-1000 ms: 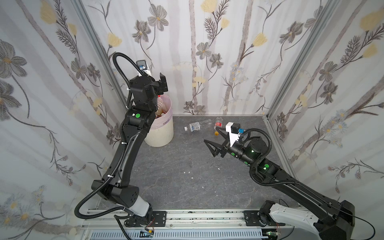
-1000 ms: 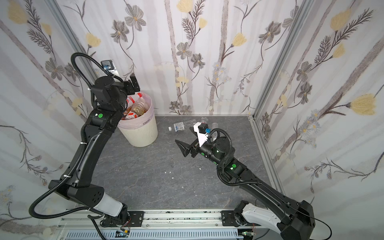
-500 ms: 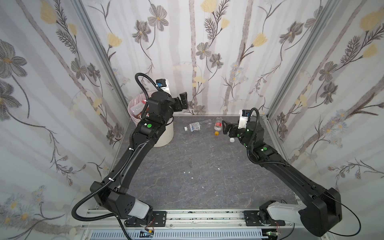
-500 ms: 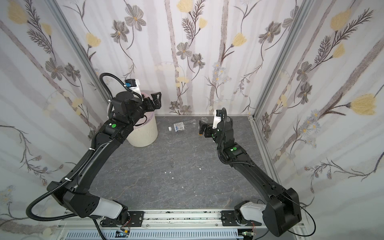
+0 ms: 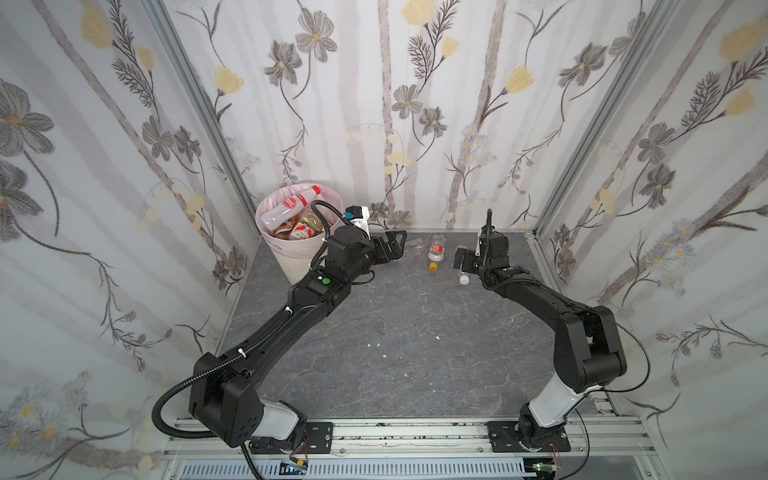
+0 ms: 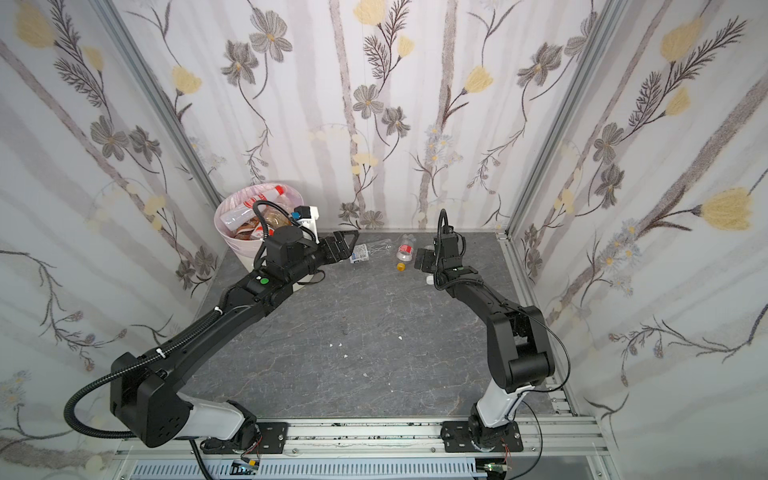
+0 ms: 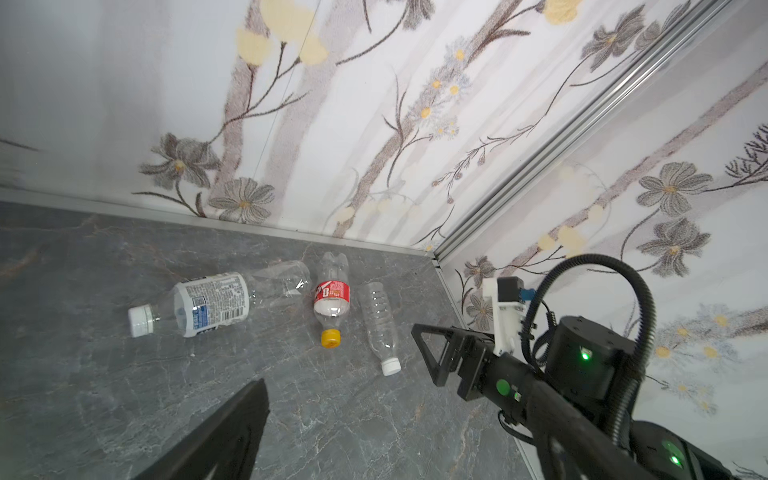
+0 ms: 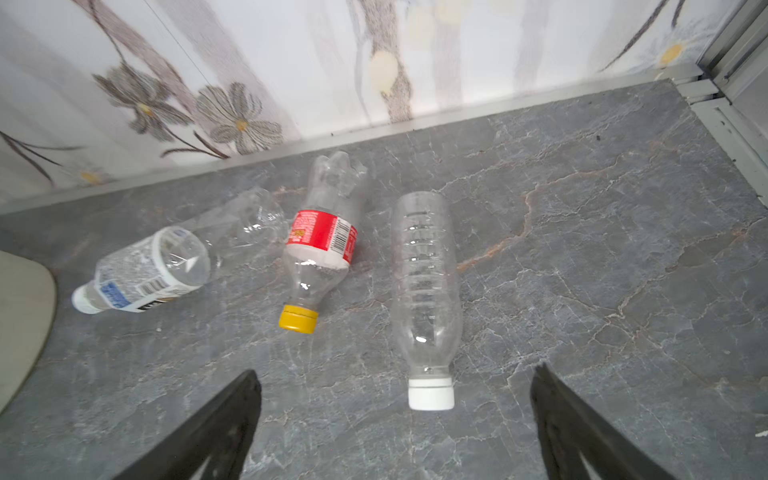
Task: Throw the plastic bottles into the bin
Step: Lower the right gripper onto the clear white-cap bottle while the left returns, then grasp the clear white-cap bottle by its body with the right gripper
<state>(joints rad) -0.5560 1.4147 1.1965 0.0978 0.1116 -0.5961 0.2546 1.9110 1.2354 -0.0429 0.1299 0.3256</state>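
While the left gripper (image 6: 345, 246) and right gripper (image 8: 395, 370) hang spread and empty, the red-labelled bottle (image 8: 322, 241) and plain clear bottle (image 8: 426, 291) lie side by side near the back wall (image 8: 498, 41), caps pointing away from it; the blue-labelled bottle (image 8: 166, 262) lies slantwise, cap toward the bin (image 5: 291, 262) in the left corner.

The left arm (image 5: 322, 284) hides part of the bin (image 5: 286, 259) in both top views.
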